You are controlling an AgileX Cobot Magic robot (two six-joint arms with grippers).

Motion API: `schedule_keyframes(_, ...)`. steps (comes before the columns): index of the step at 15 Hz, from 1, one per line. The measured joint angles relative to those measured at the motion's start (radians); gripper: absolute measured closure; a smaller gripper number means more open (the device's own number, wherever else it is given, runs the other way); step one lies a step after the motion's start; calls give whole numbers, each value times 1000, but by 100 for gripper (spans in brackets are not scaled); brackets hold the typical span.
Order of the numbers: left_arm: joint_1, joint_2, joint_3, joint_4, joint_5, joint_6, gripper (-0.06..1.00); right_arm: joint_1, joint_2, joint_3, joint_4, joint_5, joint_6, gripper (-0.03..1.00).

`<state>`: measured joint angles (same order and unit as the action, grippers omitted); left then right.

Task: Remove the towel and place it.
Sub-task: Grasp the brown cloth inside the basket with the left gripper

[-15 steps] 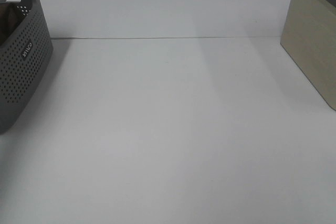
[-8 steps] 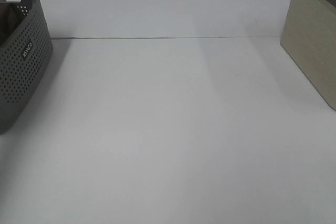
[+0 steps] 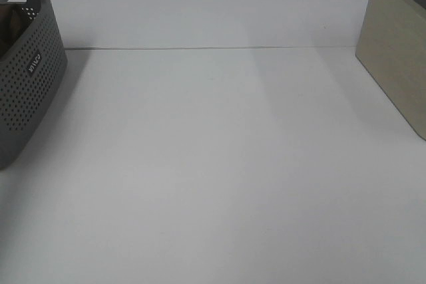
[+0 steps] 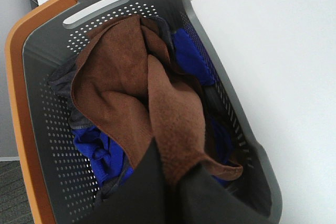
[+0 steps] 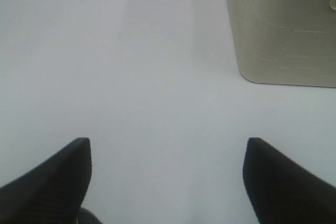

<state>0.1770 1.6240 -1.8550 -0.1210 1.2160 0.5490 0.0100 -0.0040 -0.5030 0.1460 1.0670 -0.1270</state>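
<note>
Now | left tool (image 4: 171, 176) pinching towel (image 4: 126, 77) in basket (image 4: 44, 129) | right tool (image 5: 168, 145) spread wide | basket label (image 3: 34, 62) unreadable

Soft, even light is falling from above on the white table (image 3: 219, 164), and in the high view it is looking bright and slightly washed out. A faint darker band is running down its middle. The grey basket (image 3: 26, 78) is throwing a weak shadow just beside itself.

In the left wrist view the towel (image 4: 126, 77) is showing sharp texture. The fingers (image 4: 142, 192) of the left gripper (image 4: 170, 174), close to the lens, are blurring into dark shapes. The right gripper (image 5: 168, 148) is looking equally unfocused, and the beige box (image 5: 283, 35) is appearing soft and grainy.
</note>
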Motion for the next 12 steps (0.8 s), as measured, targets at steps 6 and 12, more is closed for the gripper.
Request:
schedule_keyframes(6, 0, 0, 0, 0, 0, 0, 94, 0, 0, 0, 0, 0, 0, 20)
schedule_keyframes(12, 0, -6, 0, -22, 0, 18, 94, 0, 0, 0, 0, 0, 0, 20)
